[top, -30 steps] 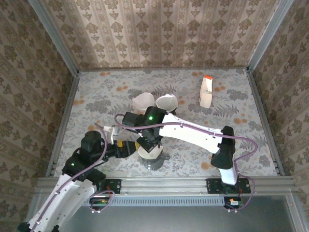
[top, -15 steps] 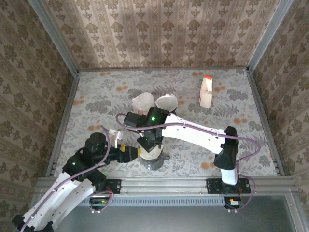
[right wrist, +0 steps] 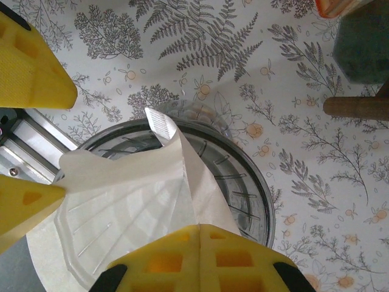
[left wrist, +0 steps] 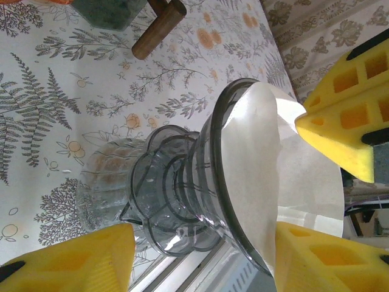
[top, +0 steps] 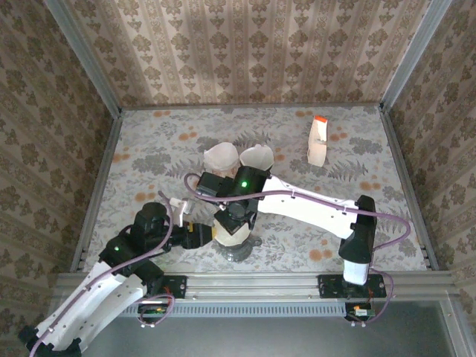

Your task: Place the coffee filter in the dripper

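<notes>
On the flower-printed table (top: 141,141), toward its near edge, the left gripper (top: 198,235) reaches in from the left, level with the smoky clear plastic dripper (top: 235,241). Its own wrist camera tells what the overhead cannot. Its yellow foam fingers (left wrist: 73,261) stand partly closed, one low by the dripper's foot and the other out by the rim; whether they touch the plastic I cannot tell. That side-on view also shows the dripper seated on a clear glass vessel (left wrist: 103,182), and the white paper coffee filter (left wrist: 304,170) lying inside the cone with its edge poking past the rim.

From above, the right gripper (top: 235,217) hangs directly over the dripper and hides its back part. The right wrist camera looks straight down into the cone: the two yellow pads (right wrist: 158,261) are pressed together on a fold of the filter, whose paper spreads over the ribbed inside. A brown wooden rod (right wrist: 358,106) lies on the cloth nearby.

Farther back stand a cream paper cone (top: 221,156) and a second cone (top: 256,158) just beside it. Well off to the right is a white carton with an orange top (top: 317,141)
</notes>
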You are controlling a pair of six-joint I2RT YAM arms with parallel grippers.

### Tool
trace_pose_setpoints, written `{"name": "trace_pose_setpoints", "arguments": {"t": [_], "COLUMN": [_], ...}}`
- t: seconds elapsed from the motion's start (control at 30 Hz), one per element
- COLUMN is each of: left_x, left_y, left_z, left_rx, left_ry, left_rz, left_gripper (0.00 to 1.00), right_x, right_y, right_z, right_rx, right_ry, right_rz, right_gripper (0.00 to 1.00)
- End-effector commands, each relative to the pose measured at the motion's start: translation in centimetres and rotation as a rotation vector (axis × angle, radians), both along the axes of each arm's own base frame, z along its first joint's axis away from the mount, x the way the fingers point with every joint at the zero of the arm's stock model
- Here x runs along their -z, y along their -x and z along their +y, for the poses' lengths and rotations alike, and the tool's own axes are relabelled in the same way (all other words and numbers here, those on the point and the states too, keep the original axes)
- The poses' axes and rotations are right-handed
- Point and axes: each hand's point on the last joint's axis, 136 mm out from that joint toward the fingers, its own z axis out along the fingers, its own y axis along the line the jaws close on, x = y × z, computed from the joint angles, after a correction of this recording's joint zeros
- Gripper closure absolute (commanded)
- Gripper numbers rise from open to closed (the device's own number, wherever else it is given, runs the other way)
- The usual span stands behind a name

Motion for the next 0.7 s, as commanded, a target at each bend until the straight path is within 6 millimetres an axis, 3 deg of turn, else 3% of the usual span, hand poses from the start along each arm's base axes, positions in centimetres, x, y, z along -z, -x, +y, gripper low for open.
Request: {"name": "trace_pose_setpoints", "arguments": {"t": [0.0,0.23,0.5,0.67], "left_x": [-0.4,-0.5,-0.5,-0.3], "left_y": [-0.2,-0.3,-0.4,-0.4], "left_z": [-0.2,-0.2,-0.2,-0.1], "left_rx": [0.004,-0.001,-0.004,-0.007], "left_ry": [0.000,-0.002,-0.007,-0.012], "left_rz": [-0.021,-0.020,-0.021,-0.016], "left_gripper": [0.39,0.39,0.39,0.39], "right_x": [-1.5,-3.3,-1.6,0.0], "right_y": [-0.5,-1.1,-1.5,-2.5], "right_z": [-0.4,-1.4,-2.8,-3.6], "right_rx": [0.024,0.031,0.064,0.148], "right_ry": [-0.045,-0.107,-0.122,-0.146], "right_rz": [-0.057,-0.141,-0.155,-0.146], "right_gripper": [0.89,0.52,0.39,0.38]}}
